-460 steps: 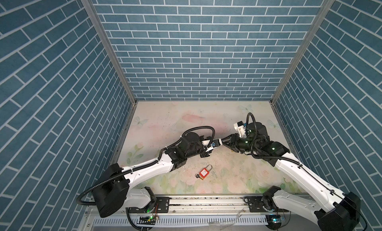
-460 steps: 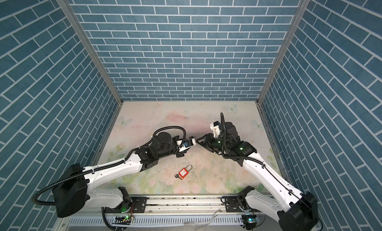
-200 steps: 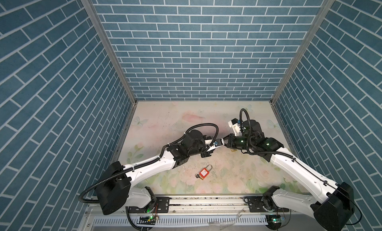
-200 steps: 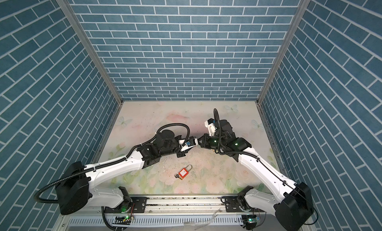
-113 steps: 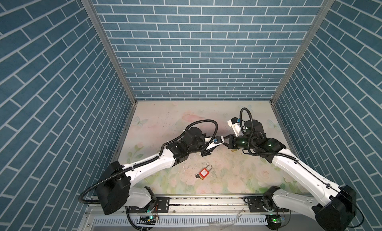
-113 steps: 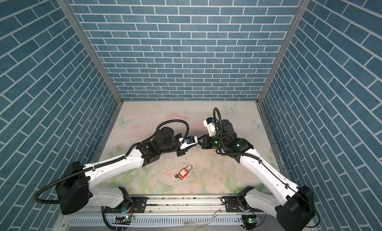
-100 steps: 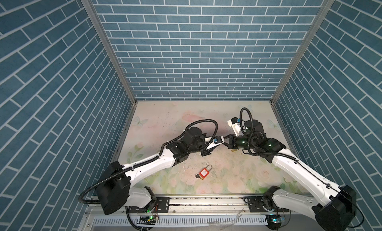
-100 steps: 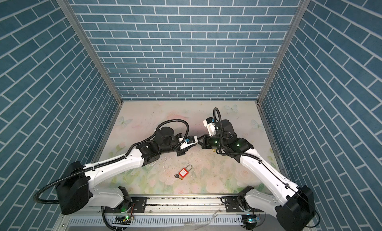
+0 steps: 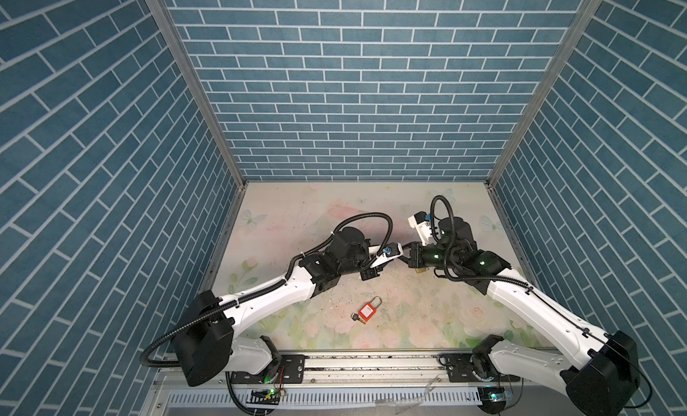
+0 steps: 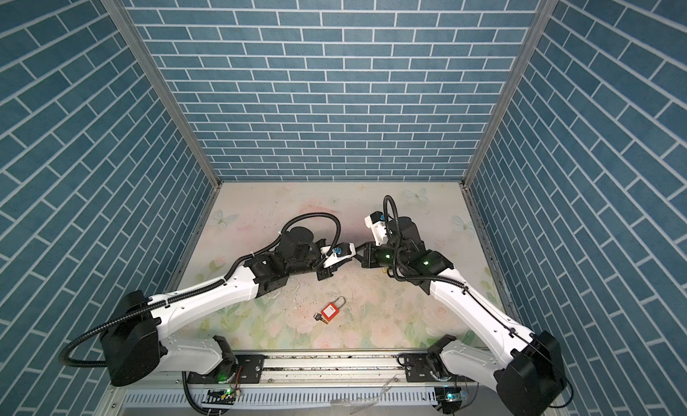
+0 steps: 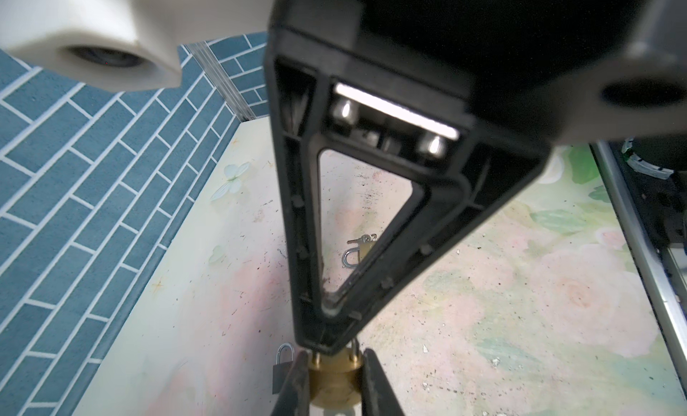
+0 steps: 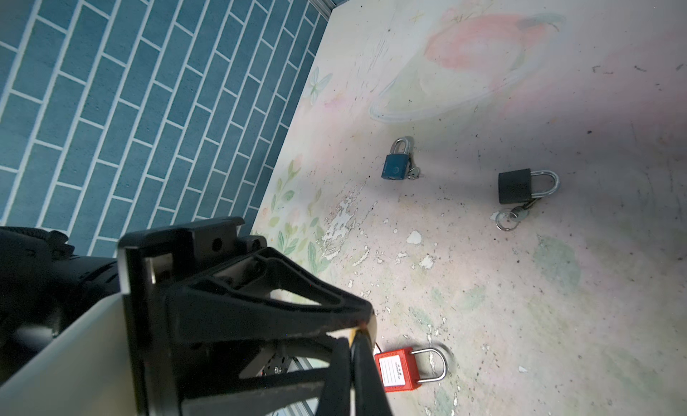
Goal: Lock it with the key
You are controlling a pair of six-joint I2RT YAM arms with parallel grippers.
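Since a couple of seconds ago the left arm point(image 9: 267, 295) and right arm point(image 9: 520, 299) have crept a little toward the back wall point(image 9: 353, 98), tips still meeting; the red padlock point(image 9: 367, 311) near the front hasn't budged. Over the middle of the flowery table point(image 9: 316, 209) the left pincer point(image 11: 334, 362) is clamped narrowly on the body of a brass padlock point(image 11: 334, 384), holding it up. Its shackle points at the right pincer point(image 11: 329, 332), which is pinched fully together with its tip right at the shackle top. A blue padlock point(image 12: 394, 165) and a dark grey padlock point(image 12: 515, 187) lie apart on the table, each with keys point(image 12: 507, 217) beside it. The brass one's key I can't pick out.
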